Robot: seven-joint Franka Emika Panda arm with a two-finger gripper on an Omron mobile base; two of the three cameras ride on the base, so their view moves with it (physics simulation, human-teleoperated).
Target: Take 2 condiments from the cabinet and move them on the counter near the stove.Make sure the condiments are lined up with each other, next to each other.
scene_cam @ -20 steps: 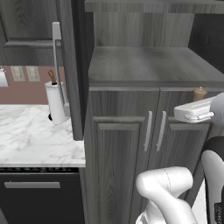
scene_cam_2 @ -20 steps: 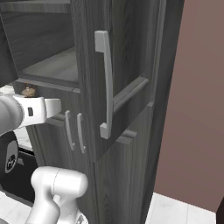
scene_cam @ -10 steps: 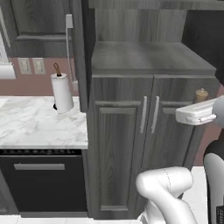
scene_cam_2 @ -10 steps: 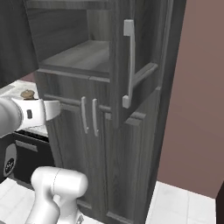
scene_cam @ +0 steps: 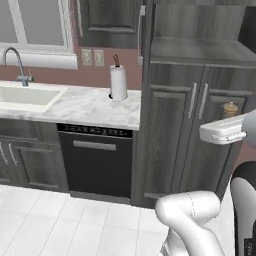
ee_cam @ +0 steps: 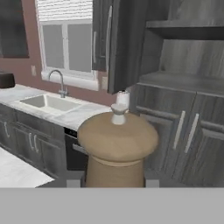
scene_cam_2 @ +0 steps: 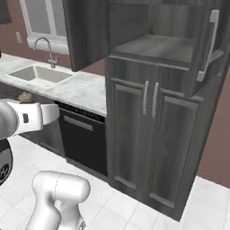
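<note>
The pincer [ee_cam: 114, 181] is clenched on the pepper mill [ee_cam: 117, 148], which stands upright in its grasp with the knobbed top just ahead of the hand camera. From the left base view the mill [scene_cam: 230, 109] peeks above the white hand, held in the air in front of the cabinet [scene_cam: 200, 115], level with the upper part of its double lower doors and well clear of the shelf niche above them. So the mill is out of the cabinet and in transit; this looks like the carrying step for one of the two condiments.

Outward from there, the counter [scene_cam: 85, 107] of white marble runs left from the cabinet's side, with a paper-towel roll [scene_cam: 118, 82] standing near its back right corner and a sink [scene_cam: 22, 96] further left. A dishwasher [scene_cam: 96, 161] sits under the counter's right end.

Neither the stove nor the yellow squeeze bottle can be made out here. The next move likely calls for carrying the mill to the counter by the stove, setting it down upright, and leaving room beside it for the second condiment.
</note>
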